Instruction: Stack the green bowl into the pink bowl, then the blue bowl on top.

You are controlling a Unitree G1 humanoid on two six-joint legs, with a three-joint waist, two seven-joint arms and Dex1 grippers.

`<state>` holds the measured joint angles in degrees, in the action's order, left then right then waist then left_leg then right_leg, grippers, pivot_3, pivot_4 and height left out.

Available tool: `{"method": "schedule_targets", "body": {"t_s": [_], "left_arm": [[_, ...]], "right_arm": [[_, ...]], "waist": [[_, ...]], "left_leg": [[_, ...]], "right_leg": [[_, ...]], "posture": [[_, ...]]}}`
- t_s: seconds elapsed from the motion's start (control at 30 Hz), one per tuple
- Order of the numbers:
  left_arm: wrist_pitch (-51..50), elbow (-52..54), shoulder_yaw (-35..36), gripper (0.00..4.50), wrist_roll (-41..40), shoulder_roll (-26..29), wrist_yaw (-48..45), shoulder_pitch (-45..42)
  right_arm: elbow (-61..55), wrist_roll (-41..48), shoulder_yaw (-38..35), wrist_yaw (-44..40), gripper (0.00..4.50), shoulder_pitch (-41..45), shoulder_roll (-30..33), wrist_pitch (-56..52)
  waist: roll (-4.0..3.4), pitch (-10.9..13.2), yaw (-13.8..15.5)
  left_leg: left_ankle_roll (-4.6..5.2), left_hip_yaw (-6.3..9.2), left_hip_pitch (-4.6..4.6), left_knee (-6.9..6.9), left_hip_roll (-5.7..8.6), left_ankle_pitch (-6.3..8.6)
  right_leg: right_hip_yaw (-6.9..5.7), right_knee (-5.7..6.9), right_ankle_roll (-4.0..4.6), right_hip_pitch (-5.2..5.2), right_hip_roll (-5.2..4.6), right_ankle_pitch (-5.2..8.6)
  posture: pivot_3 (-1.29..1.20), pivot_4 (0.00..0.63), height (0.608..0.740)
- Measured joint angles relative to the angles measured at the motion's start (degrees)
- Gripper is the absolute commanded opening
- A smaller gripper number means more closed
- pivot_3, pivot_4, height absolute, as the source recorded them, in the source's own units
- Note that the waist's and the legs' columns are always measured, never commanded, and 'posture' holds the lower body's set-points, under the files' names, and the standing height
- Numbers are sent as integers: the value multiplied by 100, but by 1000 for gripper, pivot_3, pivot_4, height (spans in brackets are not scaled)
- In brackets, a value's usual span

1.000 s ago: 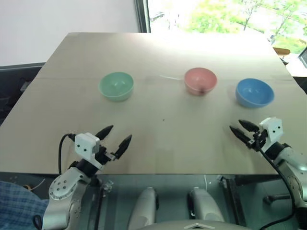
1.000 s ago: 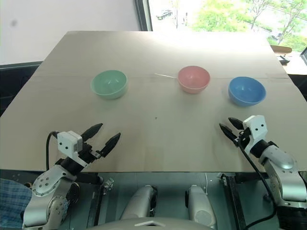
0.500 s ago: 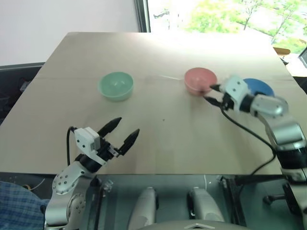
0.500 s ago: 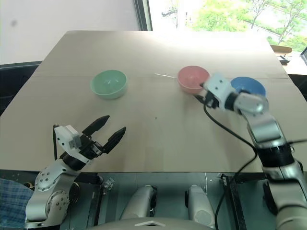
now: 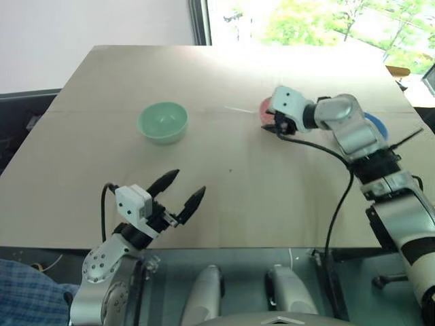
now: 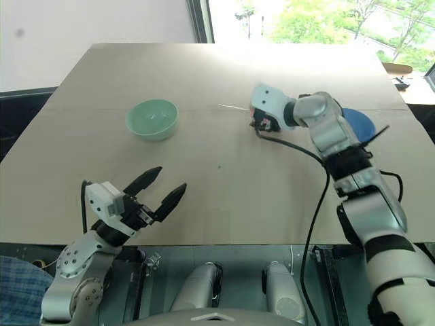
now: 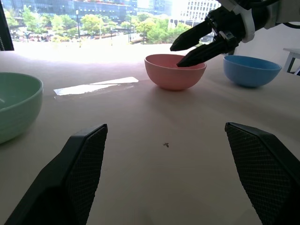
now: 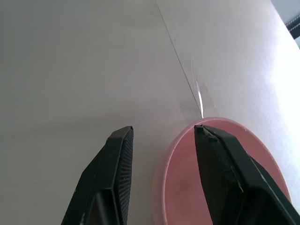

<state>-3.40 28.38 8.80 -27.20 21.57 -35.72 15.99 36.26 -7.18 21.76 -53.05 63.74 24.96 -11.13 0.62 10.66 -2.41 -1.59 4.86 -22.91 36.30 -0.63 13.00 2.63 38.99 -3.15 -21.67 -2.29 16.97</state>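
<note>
Bowls are seen upright, mouths up; pink bowl (image 7: 175, 71) rim is straddled by the parted right gripper (image 7: 193, 46); left gripper (image 5: 182, 195) is spread wide at seven o'clock.

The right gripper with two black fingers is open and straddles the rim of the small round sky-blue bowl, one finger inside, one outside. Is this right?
Not quite: the bowl is wrong. The right gripper is open and straddles the rim of the small round salmon-pink bowl, one finger inside, one outside, as the right wrist view shows. In the left wrist view the small round sky-blue bowl sits apart, beyond the gripper.

green bowl (image 5: 162, 121) left, pink bowl (image 7: 174, 71) middle, blue bowl (image 7: 251, 70) right
</note>
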Motion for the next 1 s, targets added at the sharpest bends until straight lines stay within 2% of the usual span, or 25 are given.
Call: {"method": "schedule_targets", "body": {"t_s": [0.23, 0.3, 0.43, 0.47, 0.7, 0.8, 0.83, 0.87, 1.0], "left_arm": [[3, 32, -47, 4245, 122, -28, 147, 47], [3, 33, -81, 4293, 139, -47, 178, 41], [4, 33, -154, 4293, 197, -50, 217, 44], [5, 33, -158, 4293, 225, -49, 221, 45], [6, 33, -209, 4293, 231, -49, 220, 11], [18, 32, -211, 4293, 232, -44, 210, -21], [21, 29, -202, 4293, 229, -39, 206, -16], [20, 26, -200, 4293, 230, -34, 205, -17], [24, 24, -201, 4293, 227, 8, 164, -66]], "right_arm": [[1587, -587, 201, 105, 2182, 366, -335, 500], [1936, -748, 229, 196, 1628, 465, -392, 691], [2306, -898, 226, 244, 161, 606, -442, 1055], [2362, -940, 224, 253, 28, 629, -465, 1109], [2287, -976, 207, 116, 28, 628, -462, 1272], [1609, -853, 166, -281, 28, 380, -265, 1273], [765, -620, 101, -761, 28, 41, -107, 1098], [454, -535, 89, -944, 28, -77, -75, 964], [-1975, 94, 83, -1883, 28, -929, 188, -270]], "waist": [[-1, 1, 4], [-3, 2, -1], [-4, 2, -11], [-4, 2, -12], [-5, 3, 2], [-5, 3, 8], [-5, 3, 11], [-5, 3, 11], [-9, 5, 9]], "left_leg": [[0, -2, -5, -1, 3, 0], [0, -2, -5, -2, 3, 0], [0, -4, -4, -3, 2, 0], [0, -4, -4, -3, 2, 0], [0, -3, -5, -3, 2, 0], [0, 0, -7, -3, 2, 0], [0, 1, -10, -4, 2, 0], [0, 3, -10, -3, 1, 0], [0, 10, -12, -4, 0, 0]], "right_leg": [[1, -3, 0, -4, -2, 0], [1, -2, 0, -5, -2, 0], [3, -1, 0, -5, -1, 0], [3, -1, 0, -6, -1, 0], [3, -1, 0, -6, -2, 0], [1, -4, 0, -6, -2, 0], [0, -6, 0, -6, -2, 0], [-1, -6, 0, -5, -2, 0], [-7, -4, 0, -5, -2, 0]], "posture": [[0, 150, 740], [0, 150, 740], [0, 150, 740], [0, 150, 740], [0, 150, 740], [0, 150, 740], [0, 150, 740], [0, 150, 740], [0, 150, 740]]}}
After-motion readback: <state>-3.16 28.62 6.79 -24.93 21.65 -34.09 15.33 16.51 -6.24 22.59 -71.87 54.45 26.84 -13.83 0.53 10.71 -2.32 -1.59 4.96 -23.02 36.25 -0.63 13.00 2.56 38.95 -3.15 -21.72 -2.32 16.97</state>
